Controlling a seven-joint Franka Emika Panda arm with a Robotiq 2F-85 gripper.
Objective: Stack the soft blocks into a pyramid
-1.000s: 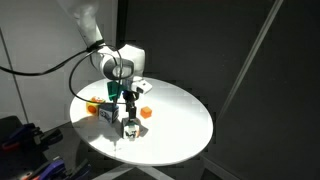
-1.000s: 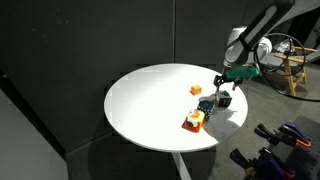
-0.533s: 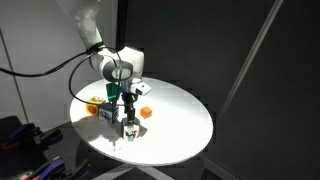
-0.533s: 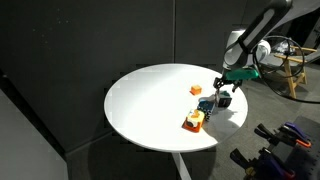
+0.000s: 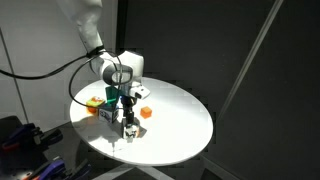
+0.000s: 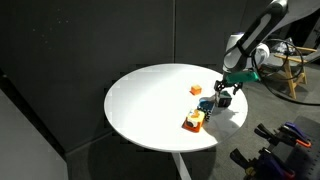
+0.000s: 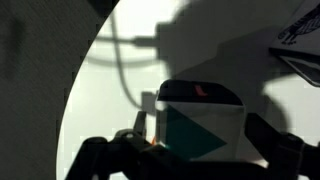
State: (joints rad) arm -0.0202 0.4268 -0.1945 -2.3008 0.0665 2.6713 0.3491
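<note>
The gripper (image 5: pixel 128 106) was seen with its jaws spread, hung just above the white and teal block (image 7: pixel 200 128) near the table's (image 5: pixel 185 130) near-left edge. In an exterior view, the blue and white block (image 5: pixel 108 113) was seen just to the left.

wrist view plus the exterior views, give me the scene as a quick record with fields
surface: round white table
gripper: Robotiq gripper just above one block, jaws spread wider than it
block under gripper: white and teal-green soft cube, apparently resting on the table, not gripped
nearby blocks: blue and white soft cube close beside the orange-red and yellow soft cube
extra: small plain orange cube, apart on its own
stacking: nothing stacked yet; all blocks on the table
</note>
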